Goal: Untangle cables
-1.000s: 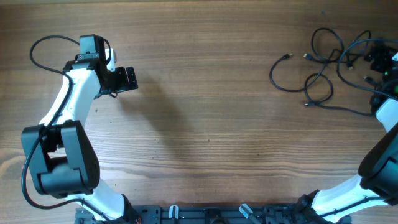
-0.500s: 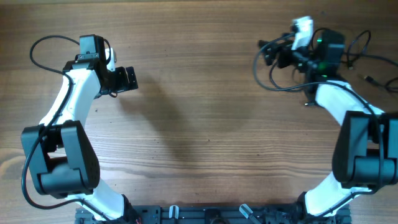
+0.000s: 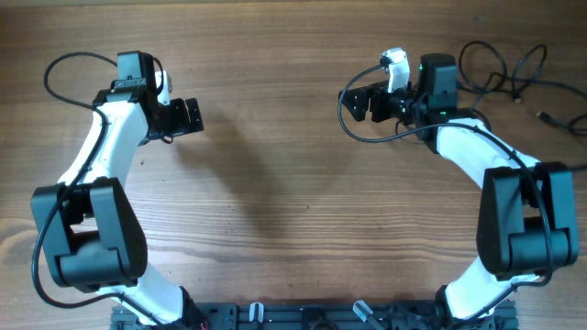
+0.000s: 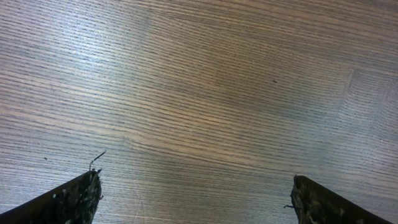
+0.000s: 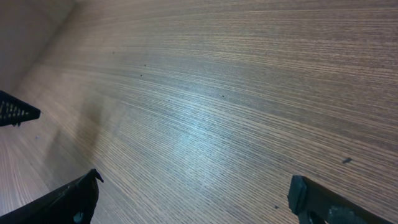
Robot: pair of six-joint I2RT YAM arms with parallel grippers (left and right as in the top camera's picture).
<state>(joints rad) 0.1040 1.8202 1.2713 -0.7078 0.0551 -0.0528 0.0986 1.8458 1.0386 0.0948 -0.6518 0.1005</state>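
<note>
The cables [image 3: 496, 62] are thin black cords in loose loops at the table's far right, with more strands and a small plug [image 3: 545, 116] toward the right edge. My right arm covers part of them. My right gripper [image 3: 354, 104] is open over bare wood, left of the cables and pointing left. In the right wrist view the right gripper [image 5: 194, 182] has nothing between its fingers. My left gripper [image 3: 199, 116] is open at the upper left, far from the cables. The left wrist view shows the left gripper [image 4: 196, 182] above bare wood, with no cable in sight.
Each arm's own thicker black wire [image 3: 358, 135] curls beside it, one on the left [image 3: 64, 73] and one under the right gripper. The wooden table [image 3: 293, 202] spreads between the arms. A black rail [image 3: 303, 316] runs along the near edge.
My right arm has swung left from the table's right edge, passing over the cables, and its gripper is now left of them. The left arm has not moved.
</note>
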